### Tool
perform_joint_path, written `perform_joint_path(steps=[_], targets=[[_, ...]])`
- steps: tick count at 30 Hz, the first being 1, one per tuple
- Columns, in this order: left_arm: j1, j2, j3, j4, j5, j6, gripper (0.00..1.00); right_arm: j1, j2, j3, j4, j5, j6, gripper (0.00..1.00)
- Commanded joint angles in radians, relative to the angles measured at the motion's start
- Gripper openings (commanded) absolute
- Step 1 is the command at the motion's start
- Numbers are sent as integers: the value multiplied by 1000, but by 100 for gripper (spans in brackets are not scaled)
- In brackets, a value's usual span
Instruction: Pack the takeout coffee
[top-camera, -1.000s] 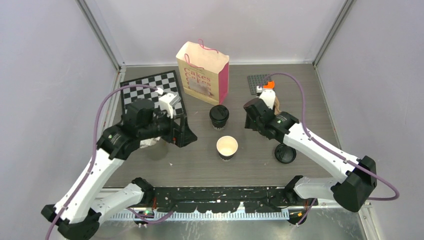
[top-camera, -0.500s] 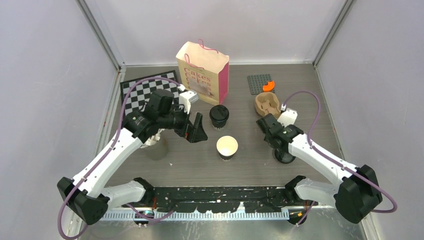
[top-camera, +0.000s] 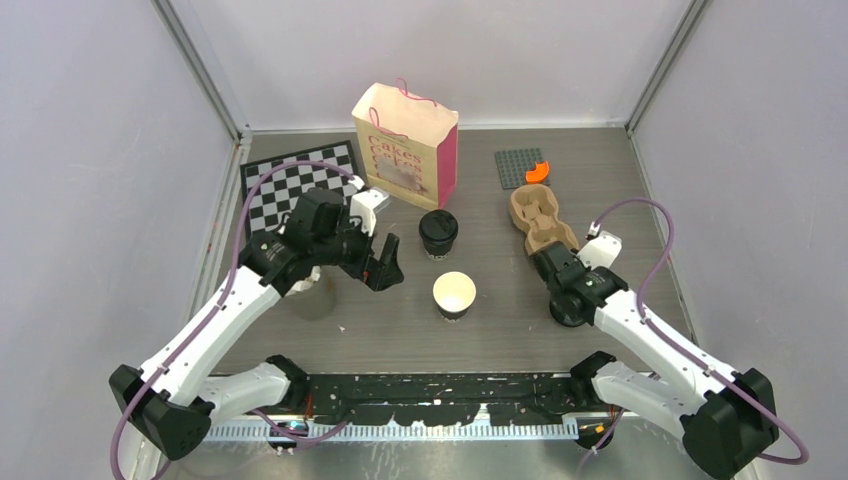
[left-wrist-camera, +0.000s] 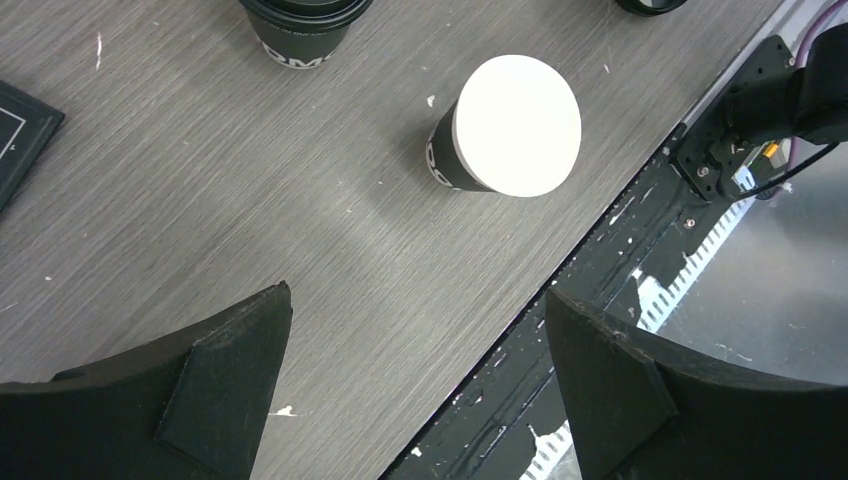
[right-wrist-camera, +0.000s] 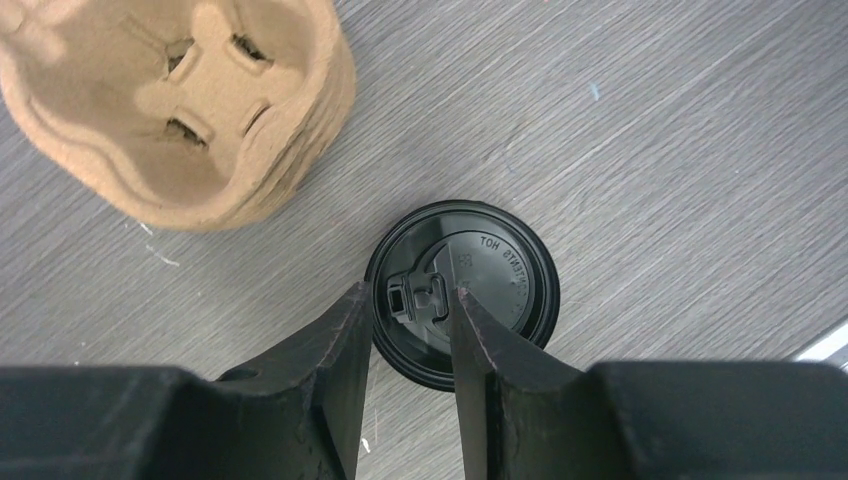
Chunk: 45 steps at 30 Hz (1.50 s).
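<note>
Right wrist view puts the loose black lid (right-wrist-camera: 470, 290) directly under the right gripper (right-wrist-camera: 408, 300), flat on the table (right-wrist-camera: 650, 120). One finger stands just outside the rim and the other over the lid's top, so the jaws hover partly spread above the rim; they do not yet bite on it. Round and flat, the lid has no long axis to match, so the grip turns only on that rim lying between the fingers. The brown cup carrier (right-wrist-camera: 190, 110) lies just beyond, near the lid but apart from it. In the top external view the open coffee cup (top-camera: 454, 294), which I take to be where the lid belongs, stands upright to the robot's left of the lid, roughly midway between the arms. The lidded coffee cup (top-camera: 438, 231) stands just behind it, in front of the paper bag (top-camera: 405, 150). The left gripper (top-camera: 381, 268) hovers left of the open cup, jaws spread wide and holding nothing. Its wrist view shows the cup's white mouth ahead and to the right of the gap, not between the fingers. So the right arm is above the lid and the left is nearer the cup. I judge the next move to be a lowering to the lid and a grip on it.
</note>
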Motion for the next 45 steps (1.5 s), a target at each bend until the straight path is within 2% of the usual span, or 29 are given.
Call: perform_joint_path(steps=[1, 14, 31, 45], targets=[[-3, -35, -14, 40, -27, 20, 100, -29, 2, -7, 3, 88, 80, 40], [-3, -39, -33, 47, -13, 8, 100, -63, 88, -57, 93, 79, 169, 39], [-3, -32, -38, 32, -32, 7, 100, -63, 41, -155, 207, -141, 172, 29], [-4, -33, -37, 30, -38, 12, 100, -62, 16, -139, 201, -205, 23, 33]])
